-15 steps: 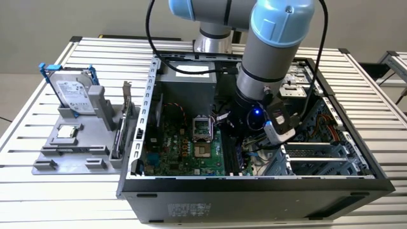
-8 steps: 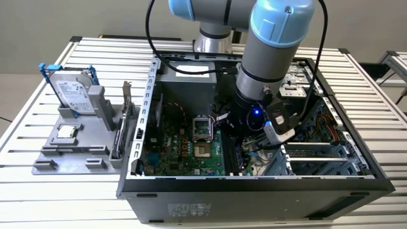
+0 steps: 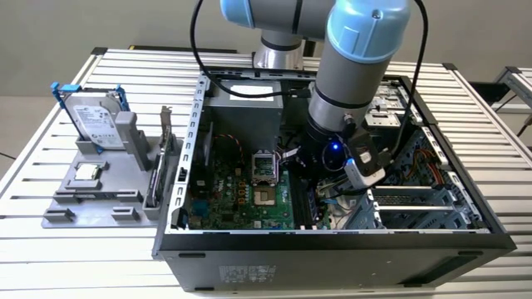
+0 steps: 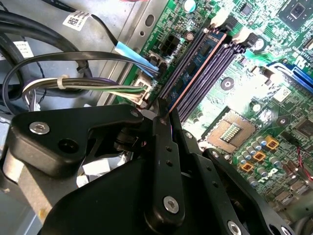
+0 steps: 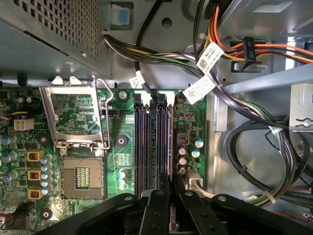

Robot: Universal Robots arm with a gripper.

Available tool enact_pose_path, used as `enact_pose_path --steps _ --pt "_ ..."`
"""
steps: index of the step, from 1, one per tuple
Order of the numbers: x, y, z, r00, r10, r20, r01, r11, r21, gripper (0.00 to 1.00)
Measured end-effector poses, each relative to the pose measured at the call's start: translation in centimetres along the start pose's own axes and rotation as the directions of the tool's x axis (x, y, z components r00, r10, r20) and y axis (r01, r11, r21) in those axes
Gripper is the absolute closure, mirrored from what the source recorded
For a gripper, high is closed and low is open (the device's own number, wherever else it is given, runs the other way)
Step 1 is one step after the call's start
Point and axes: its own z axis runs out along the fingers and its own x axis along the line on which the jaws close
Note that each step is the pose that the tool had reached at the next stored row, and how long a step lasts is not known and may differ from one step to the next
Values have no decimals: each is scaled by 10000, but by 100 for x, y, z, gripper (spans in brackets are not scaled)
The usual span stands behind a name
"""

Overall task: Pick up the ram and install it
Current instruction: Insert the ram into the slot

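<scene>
Blue-green stick: the ram (image 4: 195,66) lies along one of the slots (image 4: 211,73) on the motherboard (image 4: 274,98), running from the upper middle of the second wrist view down toward the tool.
Tool: the black tool (image 4: 164,115) is closed together, its tip pressing on the near end of the ram; in the first wrist view the tool (image 5: 171,188) sits at the lower middle of the frame, over the slots (image 5: 152,147).
Progress: I judge the pick-up done and the ram already in its slot; whether it is fully seated I cannot tell.
Latches: the white clips (image 4: 230,27) at the far end of the slots look tilted outward, so the locking may be unfinished.
Exterior view: shows the arm (image 3: 349,81) reaching into the open computer case (image 3: 332,240) on the slatted desk (image 3: 66,249), and a grey holder (image 3: 99,187) at left with a hard drive (image 3: 93,121).
Wrist views: show the slots and the empty processor socket (image 5: 80,178) close up.
</scene>
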Motion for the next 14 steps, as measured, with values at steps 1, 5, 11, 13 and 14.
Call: enact_pose_path --steps 1,5,11,13,14 --pt "0 0 4 10000 0 0 0 10000 0 100" --pt "0 0 24 10000 1 0 -1 10000 -12 100" --pt "0 0 46 10000 0 -1 0 10000 -40 100" --pt "0 0 48 10000 0 -1 0 10000 -41 100" --pt "0 0 48 10000 0 -1 0 10000 -41 100"
